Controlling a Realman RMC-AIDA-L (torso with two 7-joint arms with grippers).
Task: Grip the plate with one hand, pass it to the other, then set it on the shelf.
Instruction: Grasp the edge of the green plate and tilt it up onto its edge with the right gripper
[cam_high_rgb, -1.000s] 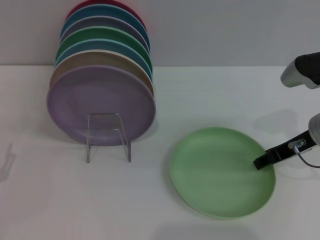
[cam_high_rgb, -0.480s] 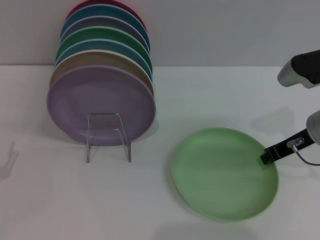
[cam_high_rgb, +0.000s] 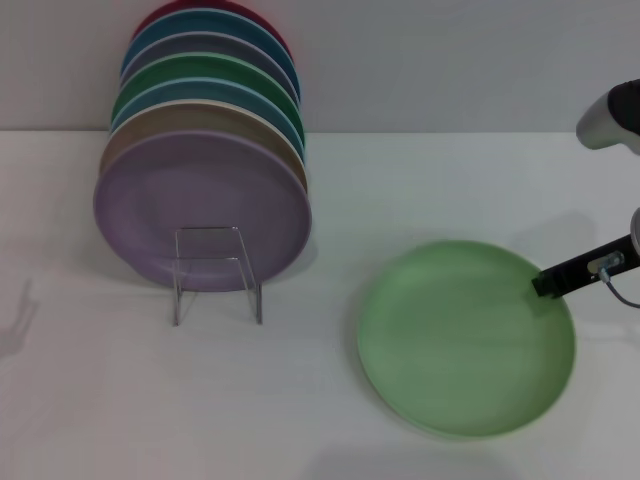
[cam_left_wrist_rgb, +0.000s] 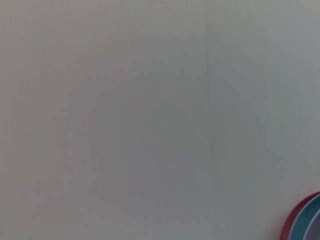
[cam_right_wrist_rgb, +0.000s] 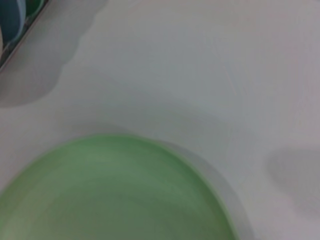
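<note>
The pale mint-green plate (cam_high_rgb: 465, 338) sits at the front right of the white table, and its right side looks slightly raised. My right gripper (cam_high_rgb: 545, 284), slim and black with a small grey cable, is shut on the plate's right rim. The plate also fills the bottom of the right wrist view (cam_right_wrist_rgb: 115, 195), where no fingers show. The wire shelf (cam_high_rgb: 217, 272) stands at the left and holds a row of upright plates, with the lavender plate (cam_high_rgb: 200, 205) in front. My left gripper is out of view; its wrist view shows mostly wall.
Several coloured plates (cam_high_rgb: 210, 90) stand behind the lavender one, against the grey wall; their edges show in the left wrist view (cam_left_wrist_rgb: 305, 220). A faint arm shadow (cam_high_rgb: 15, 315) falls at the table's left edge. Bare table (cam_high_rgb: 300, 400) lies between shelf and mint plate.
My right gripper has pulled back to the right and away from me. The mint plate has shifted right with it.
</note>
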